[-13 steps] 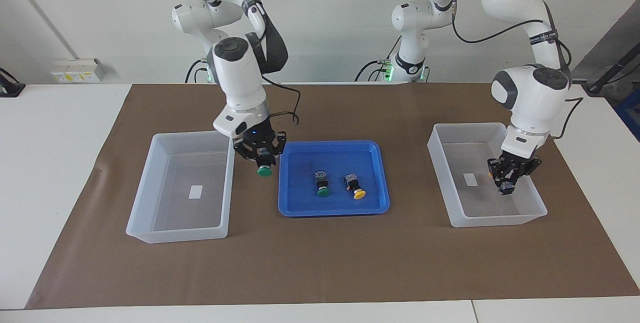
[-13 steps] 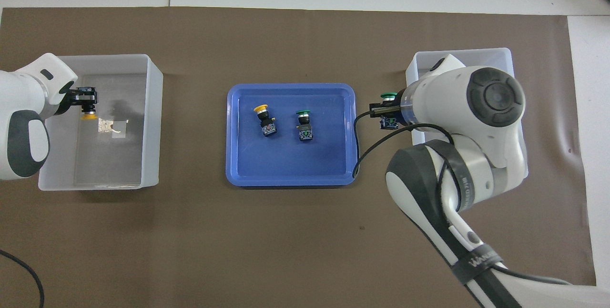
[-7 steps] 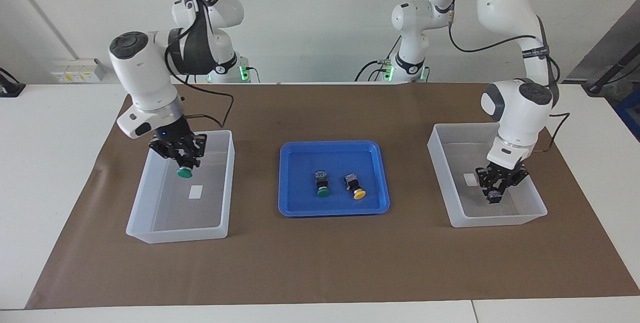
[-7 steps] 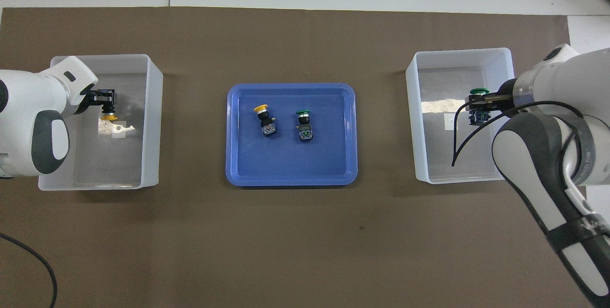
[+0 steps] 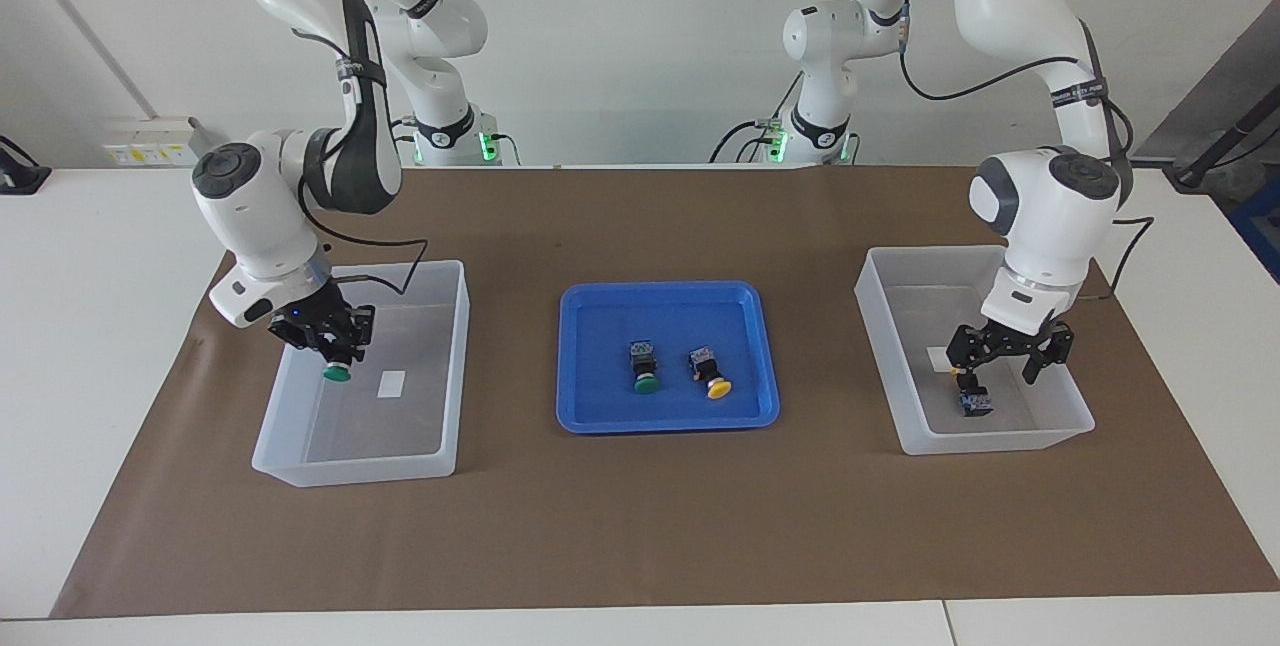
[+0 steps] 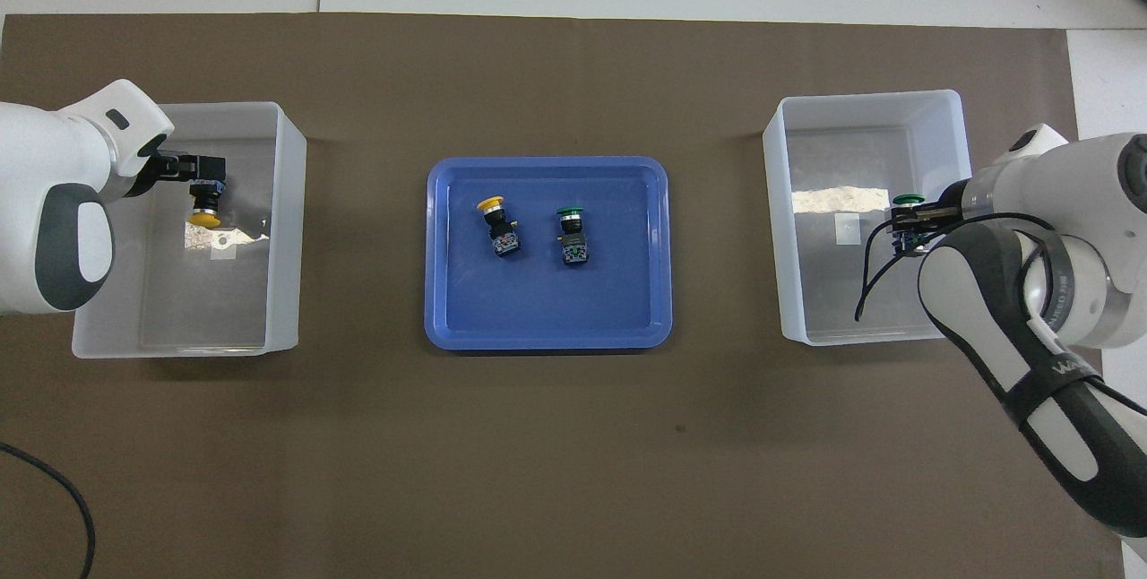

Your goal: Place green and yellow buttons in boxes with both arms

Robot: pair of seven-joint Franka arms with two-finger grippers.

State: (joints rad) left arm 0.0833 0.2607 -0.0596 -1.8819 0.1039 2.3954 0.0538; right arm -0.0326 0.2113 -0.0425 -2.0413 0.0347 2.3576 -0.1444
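My right gripper [image 5: 335, 353] is shut on a green button [image 5: 337, 373] and holds it low inside the box [image 5: 350, 466] at the right arm's end; the overhead view shows the gripper [image 6: 909, 219] and the green cap [image 6: 909, 199]. My left gripper [image 5: 1002, 358] is open just above a yellow button [image 5: 972, 400] that lies on the floor of the other box [image 5: 990, 441]. The overhead view shows that button [image 6: 204, 208] under the gripper [image 6: 199, 171]. One green button [image 5: 645, 372] and one yellow button [image 5: 712, 377] lie in the blue tray [image 5: 600, 418].
The blue tray [image 6: 448, 328] sits mid-table between the two boxes [image 6: 288, 229] [image 6: 774, 229], all on a brown mat [image 5: 650, 526]. Each box has a small white label on its floor [image 5: 391, 384].
My right gripper carried the green button from beside the tray into its box and lowered it. My left gripper went down in its box, opened, let the yellow button go and rose slightly.
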